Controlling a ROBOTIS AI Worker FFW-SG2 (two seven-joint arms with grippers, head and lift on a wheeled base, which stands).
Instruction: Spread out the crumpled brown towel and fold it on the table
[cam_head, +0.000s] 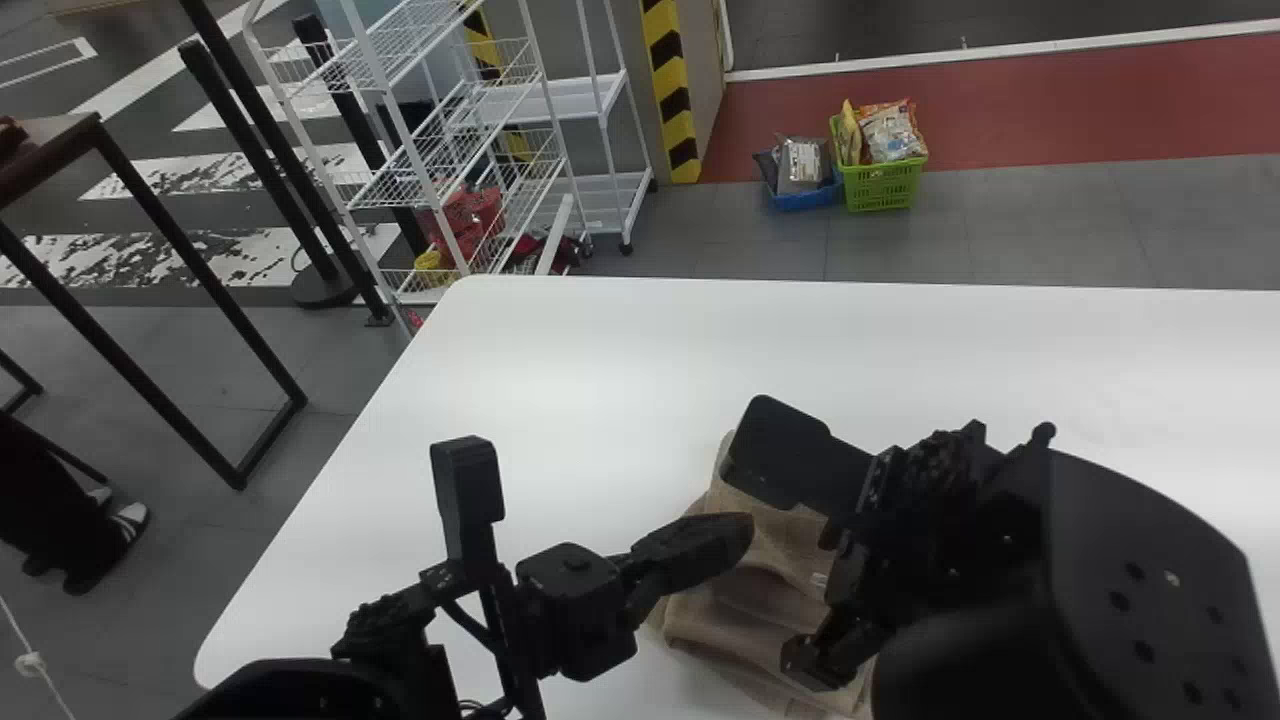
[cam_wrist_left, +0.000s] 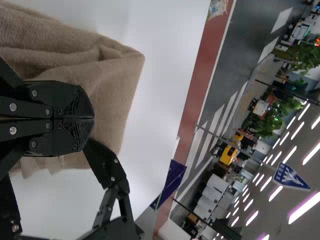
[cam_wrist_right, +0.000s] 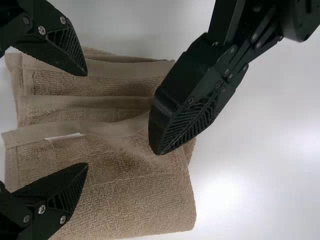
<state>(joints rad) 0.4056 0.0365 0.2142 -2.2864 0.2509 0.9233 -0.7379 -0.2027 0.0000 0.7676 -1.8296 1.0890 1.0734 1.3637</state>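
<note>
The brown towel (cam_head: 735, 610) lies near the table's front edge, partly hidden beneath both arms. Loose folds cross it in the right wrist view, where the towel (cam_wrist_right: 130, 195) also has a small white tag. My left gripper (cam_head: 742, 538) is over its left part. In the left wrist view, my left gripper (cam_wrist_left: 92, 119) has its fingers together above the towel (cam_wrist_left: 117, 75), with no cloth visible between them. My right gripper (cam_head: 822, 600) is over the towel's right part. Seen from its own wrist, my right gripper (cam_wrist_right: 87, 120) stands open above the folds, fingertips apart.
The white table (cam_head: 560, 370) extends behind and to both sides of the towel. Beyond its back edge stand a white wire rack (cam_head: 430, 150) and a green basket (cam_head: 885, 185) on the floor. The two grippers are close together.
</note>
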